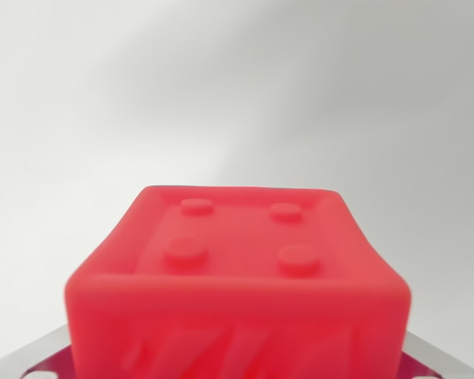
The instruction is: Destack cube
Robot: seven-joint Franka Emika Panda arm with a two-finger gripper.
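Note:
A red cube [237, 276] fills the lower middle of the wrist view, very close and slightly blurred. Its upper face has a raised rim and several round studs. Grey metal parts of my gripper [237, 367] show at the bottom left and bottom right corners, pressed against the cube's two sides. The gripper appears shut on the cube. The fingertips are hidden behind the cube. No second cube or stack is visible.
Behind the cube there is only a plain, pale grey-white surface [237, 95] with soft shading, with no other objects or edges.

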